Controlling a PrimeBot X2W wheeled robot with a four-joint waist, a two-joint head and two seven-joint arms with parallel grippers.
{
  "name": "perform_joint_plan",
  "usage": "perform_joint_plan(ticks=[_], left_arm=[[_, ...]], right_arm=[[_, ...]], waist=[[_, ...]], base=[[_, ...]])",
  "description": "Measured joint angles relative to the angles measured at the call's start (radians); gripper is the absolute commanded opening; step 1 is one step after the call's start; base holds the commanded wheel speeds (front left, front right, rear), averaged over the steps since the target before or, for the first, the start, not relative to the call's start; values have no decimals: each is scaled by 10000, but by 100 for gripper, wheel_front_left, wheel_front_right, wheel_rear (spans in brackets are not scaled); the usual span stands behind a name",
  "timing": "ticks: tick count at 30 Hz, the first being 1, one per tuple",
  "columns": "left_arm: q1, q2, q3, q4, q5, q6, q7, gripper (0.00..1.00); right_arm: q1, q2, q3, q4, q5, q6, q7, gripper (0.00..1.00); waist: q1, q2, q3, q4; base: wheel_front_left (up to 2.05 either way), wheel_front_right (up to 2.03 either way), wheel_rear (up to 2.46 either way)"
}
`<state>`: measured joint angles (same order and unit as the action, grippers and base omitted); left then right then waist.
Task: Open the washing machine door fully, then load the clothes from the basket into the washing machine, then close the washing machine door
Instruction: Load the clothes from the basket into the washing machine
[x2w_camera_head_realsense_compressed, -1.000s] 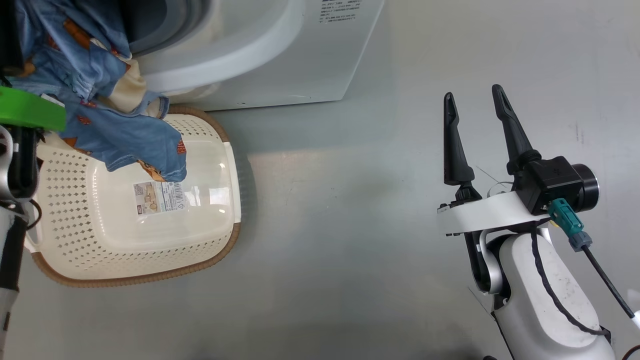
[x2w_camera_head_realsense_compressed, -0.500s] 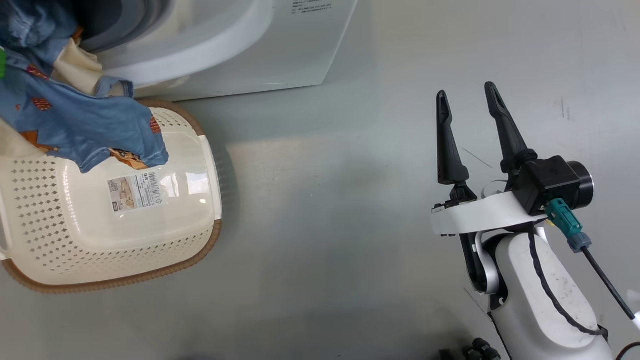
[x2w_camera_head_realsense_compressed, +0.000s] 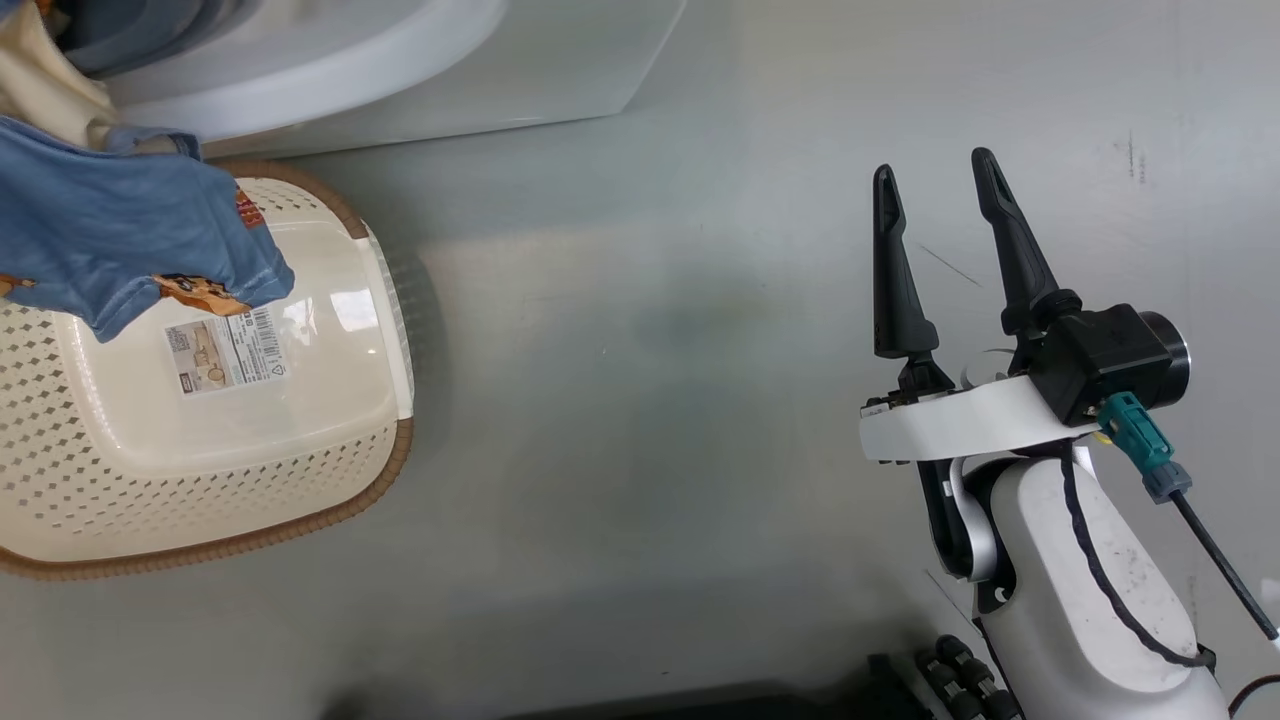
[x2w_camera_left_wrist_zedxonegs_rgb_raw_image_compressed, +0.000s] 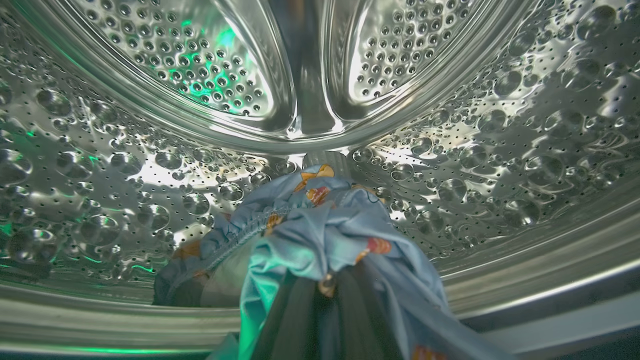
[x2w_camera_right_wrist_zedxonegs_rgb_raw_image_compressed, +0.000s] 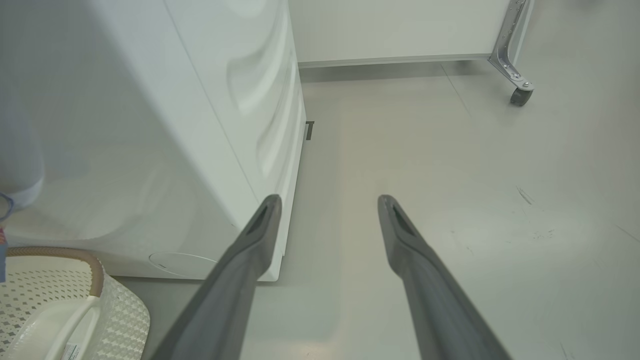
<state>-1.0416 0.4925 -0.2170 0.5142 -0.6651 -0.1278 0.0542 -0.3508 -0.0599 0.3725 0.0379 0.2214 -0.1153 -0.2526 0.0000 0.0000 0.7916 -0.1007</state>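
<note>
The floor (x2w_camera_head_realsense_compressed: 650, 400) was smooth, pale grey and glossy, with a few dark scuffs towards its right side. At the far left of my head view stood one basket (x2w_camera_head_realsense_compressed: 200, 470), cream and perforated with a brown rim, just in front of the washing machine (x2w_camera_head_realsense_compressed: 560, 60). One barcode label (x2w_camera_head_realsense_compressed: 225, 350) showed on its base, but the print was too small for me to read.

The clothes (x2w_camera_head_realsense_compressed: 120, 240), blue with orange figures and a cream part, hung over the basket's upper left corner and ran up towards the machine's mouth. Through the left wrist camera I saw the other end of the clothes (x2w_camera_left_wrist_zedxonegs_rgb_raw_image_compressed: 320, 235) inside the steel drum (x2w_camera_left_wrist_zedxonegs_rgb_raw_image_compressed: 150, 165). There the left pincer (x2w_camera_left_wrist_zedxonegs_rgb_raw_image_compressed: 325, 300) was clenched on the fabric, which bunched over its two dark fingers. Green glints lay on the drum's dimpled wall.

The machine's white side panel (x2w_camera_right_wrist_zedxonegs_rgb_raw_image_compressed: 200, 125) carried no writing that I could see. The basket's rim (x2w_camera_right_wrist_zedxonegs_rgb_raw_image_compressed: 95, 270) sat at its foot.

At the right, the right pincer (x2w_camera_head_realsense_compressed: 932, 170) hung above bare floor, well apart from the basket. Its two fingers were spread wide and it held nothing (x2w_camera_right_wrist_zedxonegs_rgb_raw_image_compressed: 328, 200). One teal connector (x2w_camera_head_realsense_compressed: 1135, 435) sat on its wrist. Furthest right, one caster (x2w_camera_right_wrist_zedxonegs_rgb_raw_image_compressed: 520, 95) stood under a metal leg.
</note>
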Motion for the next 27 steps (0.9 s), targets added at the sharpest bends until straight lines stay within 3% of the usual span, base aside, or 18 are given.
perform_joint_plan(ticks=[13, 27], left_arm=[[-1378, 286, -40, 506, 6, -8, 585, 0], [-3173, 560, -280, -17, 1565, -6, -2100, 0]], right_arm=[[-235, 0, 203, -153, 159, -8, -2, 100], [-410, 2, 454, -196, 293, -27, -2, 100]], waist=[[0, 0, 911, -148], [0, 0, 1279, -404]], base=[[0, 0, 0], [0, 0, 0]])
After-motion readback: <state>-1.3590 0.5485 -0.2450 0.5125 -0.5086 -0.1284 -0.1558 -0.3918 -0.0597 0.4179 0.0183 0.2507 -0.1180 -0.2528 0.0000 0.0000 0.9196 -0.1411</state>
